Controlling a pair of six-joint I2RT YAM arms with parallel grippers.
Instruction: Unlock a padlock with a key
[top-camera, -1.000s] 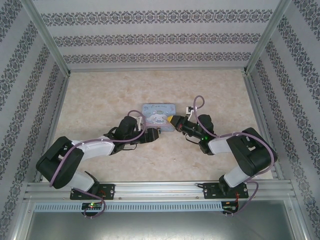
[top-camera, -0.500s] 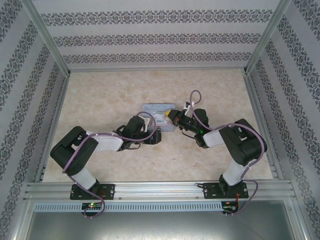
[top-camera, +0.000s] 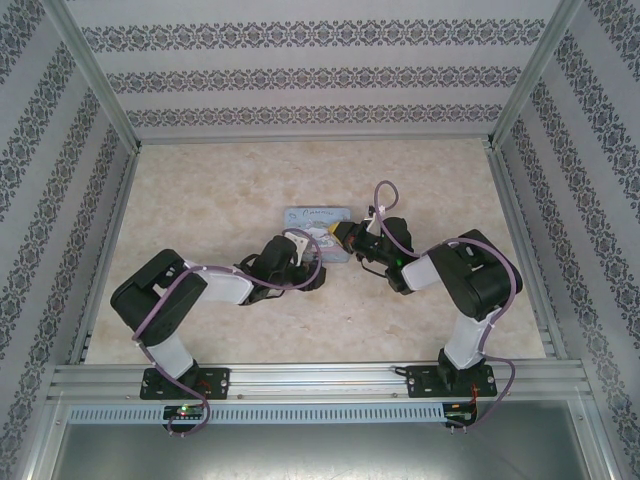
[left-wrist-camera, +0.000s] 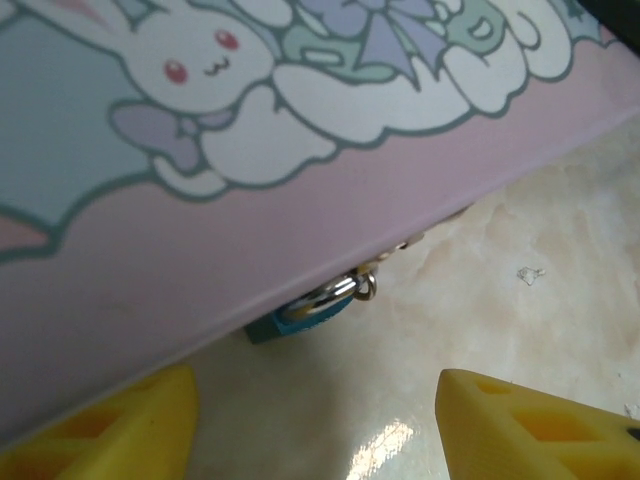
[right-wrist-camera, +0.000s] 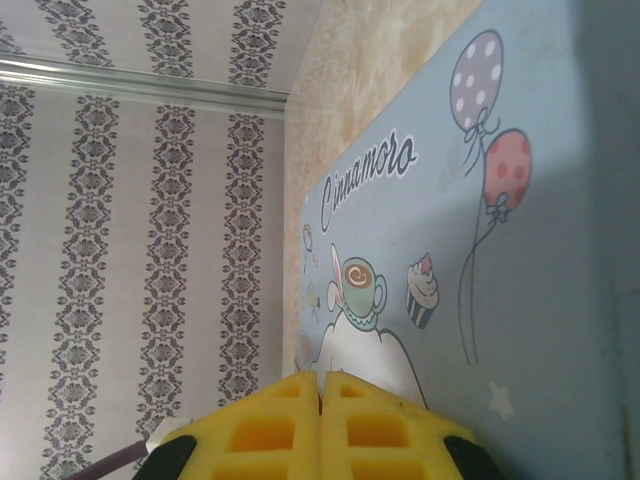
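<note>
Your left gripper (left-wrist-camera: 318, 400) has its jaws released, the yellow fingertips (left-wrist-camera: 510, 420) set wide apart in front of the padlock (left-wrist-camera: 300, 320). The padlock hangs at the pink edge of the tin (left-wrist-camera: 150, 270), down by the tabletop (left-wrist-camera: 530, 290). Your right gripper (right-wrist-camera: 322, 382) has its jaws clenched flush together over the tin's lid.

Smooth printed tin box (left-wrist-camera: 150, 230), soft satin sheen. Bright polished metal on the padlock (left-wrist-camera: 300, 318) shackle, duller painted body. Glossy marble-patterned surface (left-wrist-camera: 520, 300), flecked with glare. Matt yellow plastic, gridded, on left end effector (left-wrist-camera: 315, 405) and right end effector (right-wrist-camera: 322, 388).
</note>
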